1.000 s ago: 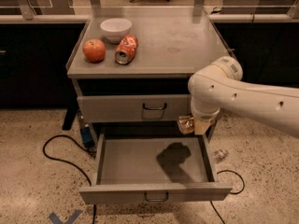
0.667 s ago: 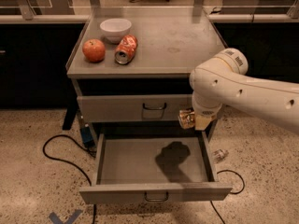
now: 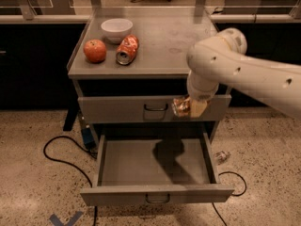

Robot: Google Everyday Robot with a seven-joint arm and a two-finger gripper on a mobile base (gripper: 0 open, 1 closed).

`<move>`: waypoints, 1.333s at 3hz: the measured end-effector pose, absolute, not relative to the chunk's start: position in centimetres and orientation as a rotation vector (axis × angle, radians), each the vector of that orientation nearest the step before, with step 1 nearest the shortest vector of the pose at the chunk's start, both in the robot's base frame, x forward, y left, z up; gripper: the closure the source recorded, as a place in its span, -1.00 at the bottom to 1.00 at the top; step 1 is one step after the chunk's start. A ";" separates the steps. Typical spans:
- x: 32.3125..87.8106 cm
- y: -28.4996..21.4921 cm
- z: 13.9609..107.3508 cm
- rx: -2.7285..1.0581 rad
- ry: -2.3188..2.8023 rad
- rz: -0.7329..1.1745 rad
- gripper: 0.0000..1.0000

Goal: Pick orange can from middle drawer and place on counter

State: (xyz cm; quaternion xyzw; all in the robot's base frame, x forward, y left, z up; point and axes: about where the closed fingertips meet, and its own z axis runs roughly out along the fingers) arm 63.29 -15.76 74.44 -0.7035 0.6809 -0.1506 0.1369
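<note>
The lift-out step looks done and the carry is in hand: the gripper (image 3: pixel 190 107) hangs in front of the upper drawer front (image 3: pixel 122 109), right of its loop handle, with its fingers closed on the orange can (image 3: pixel 180 106), which sits clear of the open drawer (image 3: pixel 127 166) below it. That drawer is a shallow grey metal tray with low walls and a flat bare floor, only the arm's shadow lying on it. The can is small, shiny and bronze-toned, a smooth cylinder that I'd guess could slip if the hold eases. Next, by my reckoning, the white arm (image 3: pixel 235 65) needs to rise above the edge of the counter (image 3: pixel 188 41), move toward the far side, and set the can down on the bare right half. The counter is flat brushed grey metal with faint smudges and thin raised rims (a rim the can must clear). Its left end holds a round fruit (image 3: pixel 94 50), a white bowl (image 3: pixel 116 28) and a red can (image 3: pixel 127 49) lying on its side.
</note>
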 end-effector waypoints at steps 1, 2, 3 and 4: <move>67.5 -14.4 82.6 -2.041 1.896 -0.557 1.00; 69.1 -13.5 86.4 -1.982 1.866 -0.581 1.00; 69.1 -13.5 86.4 -1.981 1.866 -0.581 1.00; 68.8 -14.4 83.5 -1.945 1.906 -0.552 1.00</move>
